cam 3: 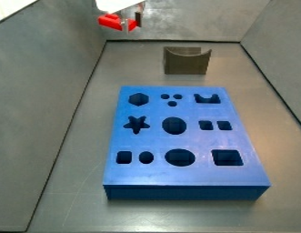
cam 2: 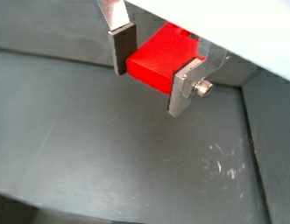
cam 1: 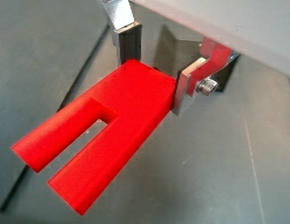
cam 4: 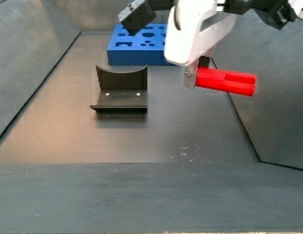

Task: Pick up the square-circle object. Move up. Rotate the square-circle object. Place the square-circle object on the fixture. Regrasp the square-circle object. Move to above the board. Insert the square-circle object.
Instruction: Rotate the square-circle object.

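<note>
The gripper (cam 4: 198, 75) hangs in the air, well above the dark floor and off to one side of the fixture (cam 4: 118, 89), not over it. Its two silver fingers (cam 1: 189, 83) are clamped on the square-circle object (cam 1: 102, 137), gripping the solid end of the red block. In a wrist view the block's two short legs stick out away from the fingers, with a slot between them. In a side view the square-circle object (cam 4: 226, 80) lies roughly level, pointing sideways away from the fixture, clear of everything below it.

In a wrist view only the held end of the red piece (cam 2: 165, 55) shows between the dark pads (cam 2: 123, 51), with bare grey floor underneath.

The fixture (cam 3: 185, 60) stands on the floor with its curved notch facing up, nothing resting in it. The board (cam 3: 179, 138) lies flat on the floor just beyond the fixture, apart from it. Its star, hexagon, round and square holes all stand open. The gripper (cam 3: 120, 19) with its red load sits well away from the board, on the fixture's far side.
</note>
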You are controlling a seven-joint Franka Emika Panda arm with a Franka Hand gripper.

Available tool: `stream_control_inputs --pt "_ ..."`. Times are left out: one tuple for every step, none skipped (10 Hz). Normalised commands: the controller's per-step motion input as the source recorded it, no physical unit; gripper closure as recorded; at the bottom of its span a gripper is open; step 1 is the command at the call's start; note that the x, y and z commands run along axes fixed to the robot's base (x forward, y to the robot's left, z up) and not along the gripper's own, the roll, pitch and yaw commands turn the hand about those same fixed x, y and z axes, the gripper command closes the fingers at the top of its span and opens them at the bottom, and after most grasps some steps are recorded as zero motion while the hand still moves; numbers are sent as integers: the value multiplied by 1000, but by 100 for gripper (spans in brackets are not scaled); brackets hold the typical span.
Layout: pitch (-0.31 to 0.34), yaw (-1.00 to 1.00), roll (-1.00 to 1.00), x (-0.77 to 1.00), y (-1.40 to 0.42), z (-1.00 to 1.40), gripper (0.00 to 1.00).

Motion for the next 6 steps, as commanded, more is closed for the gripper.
stream_control_inputs --pt "-8 -1000 -13 10 24 -33 100" --pt "-9 -1000 -15 10 24 -33 100" --pt "-10 -1000 -15 9 24 -33 100" --pt "-11 -1000 -17 9 24 -33 100" --pt "-11 -1000 -19 9 24 -34 100" --pt "-13 -1000 -21 9 24 -34 100"
